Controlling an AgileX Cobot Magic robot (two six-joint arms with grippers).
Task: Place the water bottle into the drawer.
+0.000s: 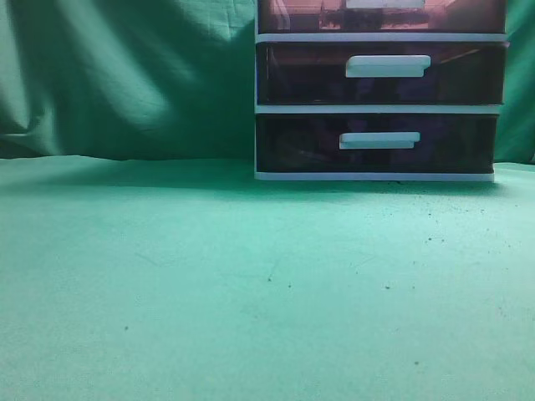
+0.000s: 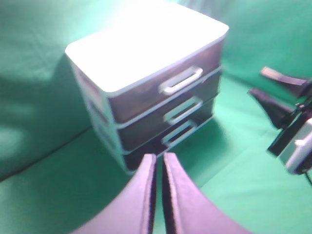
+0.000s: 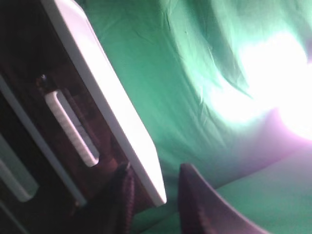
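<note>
The water bottle is not in any view. The drawer (image 1: 309, 15) is the top tier of the white-framed unit, with a reddish-pink front, and it is closed. It also shows in the left wrist view (image 2: 141, 97) and, close up, in the right wrist view (image 3: 100, 131) with its white handle (image 3: 70, 126). My left gripper (image 2: 159, 168) is shut and empty, hovering in front of and above the unit. My right gripper (image 3: 156, 195) is open and empty, its jaws off to the right of the unit. It also shows in the left wrist view (image 2: 256, 81).
Two darker purple-brown drawers (image 1: 301, 75) (image 1: 292, 142) sit below the top one, both closed. Green cloth (image 1: 209, 284) covers the table and hangs behind as a backdrop (image 1: 125, 75). Neither gripper shows in the exterior view.
</note>
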